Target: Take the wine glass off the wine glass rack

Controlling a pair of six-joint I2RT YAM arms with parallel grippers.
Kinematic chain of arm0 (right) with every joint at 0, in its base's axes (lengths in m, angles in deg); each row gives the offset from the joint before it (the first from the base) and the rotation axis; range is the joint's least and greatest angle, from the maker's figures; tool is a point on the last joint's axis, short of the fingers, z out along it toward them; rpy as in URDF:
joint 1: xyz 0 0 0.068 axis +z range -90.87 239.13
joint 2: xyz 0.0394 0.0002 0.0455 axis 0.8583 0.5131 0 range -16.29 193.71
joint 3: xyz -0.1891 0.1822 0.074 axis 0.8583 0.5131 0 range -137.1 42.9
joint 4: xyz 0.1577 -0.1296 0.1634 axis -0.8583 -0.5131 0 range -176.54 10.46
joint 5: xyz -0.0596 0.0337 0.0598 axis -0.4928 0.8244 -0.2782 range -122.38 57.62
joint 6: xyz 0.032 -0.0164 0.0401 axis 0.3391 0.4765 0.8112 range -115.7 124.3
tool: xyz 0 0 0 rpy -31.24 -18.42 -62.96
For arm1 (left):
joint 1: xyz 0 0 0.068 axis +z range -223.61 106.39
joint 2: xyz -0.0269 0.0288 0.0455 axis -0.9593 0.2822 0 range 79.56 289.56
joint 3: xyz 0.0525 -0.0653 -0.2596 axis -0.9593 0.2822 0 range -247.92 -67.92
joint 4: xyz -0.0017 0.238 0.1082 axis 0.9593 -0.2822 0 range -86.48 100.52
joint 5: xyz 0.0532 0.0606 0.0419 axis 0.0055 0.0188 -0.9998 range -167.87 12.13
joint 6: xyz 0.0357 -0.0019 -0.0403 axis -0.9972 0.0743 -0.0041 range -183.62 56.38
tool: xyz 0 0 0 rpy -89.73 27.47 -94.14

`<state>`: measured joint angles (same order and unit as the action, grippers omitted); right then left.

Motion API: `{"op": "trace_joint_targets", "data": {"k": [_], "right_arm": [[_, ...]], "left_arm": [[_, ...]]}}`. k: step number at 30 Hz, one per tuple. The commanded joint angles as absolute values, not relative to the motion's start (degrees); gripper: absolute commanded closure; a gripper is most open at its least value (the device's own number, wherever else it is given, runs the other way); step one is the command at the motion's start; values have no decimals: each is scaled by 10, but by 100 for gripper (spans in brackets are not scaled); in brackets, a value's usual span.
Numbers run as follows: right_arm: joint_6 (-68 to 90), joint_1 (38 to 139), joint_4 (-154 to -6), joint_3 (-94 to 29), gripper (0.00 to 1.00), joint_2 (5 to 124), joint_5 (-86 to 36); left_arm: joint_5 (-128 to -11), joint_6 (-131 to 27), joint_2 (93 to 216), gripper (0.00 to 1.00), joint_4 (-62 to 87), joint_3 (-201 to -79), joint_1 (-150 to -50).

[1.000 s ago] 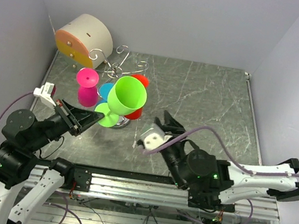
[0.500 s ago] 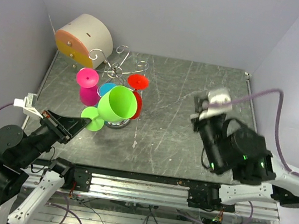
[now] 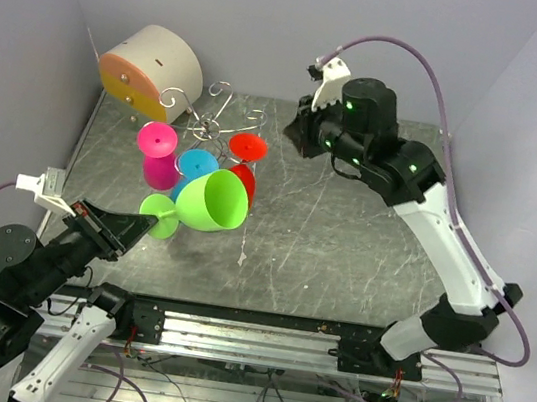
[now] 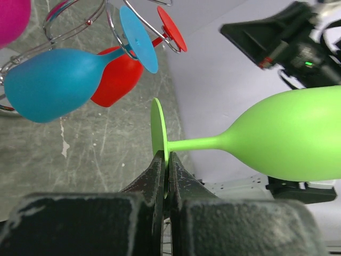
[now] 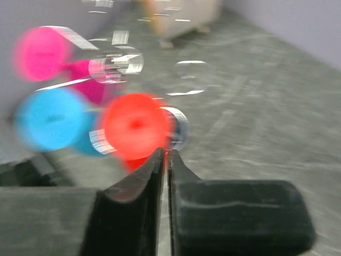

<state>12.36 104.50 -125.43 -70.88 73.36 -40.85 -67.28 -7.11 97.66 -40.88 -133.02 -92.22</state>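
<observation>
My left gripper (image 3: 138,225) is shut on the foot of a green wine glass (image 3: 210,201) and holds it in the air, lying sideways, clear of the silver wire rack (image 3: 210,117). In the left wrist view my jaws pinch the green foot (image 4: 159,133) and the green bowl (image 4: 298,133) points right. Blue (image 3: 196,163), red (image 3: 247,147) and pink (image 3: 157,156) glasses still hang on the rack. My right gripper (image 3: 298,137) is raised high to the right of the rack, shut and empty; its blurred wrist view looks down on the red glass (image 5: 136,125).
A beige cylinder with an orange face (image 3: 148,70) stands at the back left, just behind the rack. The dark marbled table (image 3: 366,226) is walled in by pale panels on three sides.
My right arm has swung from the near right up and back to above the table beside the rack. My left gripper has drawn the green glass a little nearer and lower.
</observation>
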Motion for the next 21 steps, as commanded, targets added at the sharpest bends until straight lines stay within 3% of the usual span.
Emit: {"op": "trace_joint_targets", "data": {"k": [1,3,5,21], "right_arm": [[207,1057,-1237,-702,80,651,-103],[218,1057,-1219,-675,64,623,-66],[228,1057,-1203,-655,61,598,-49],[228,1064,-1187,-628,61,611,-24]], "left_arm": [[-675,-147,1002,93,-415,-1347,-926],[-672,-162,1013,93,-415,-1348,-925],[-672,-175,1025,93,-415,-1352,-926],[-655,-198,1088,93,-383,-1393,-926]]}}
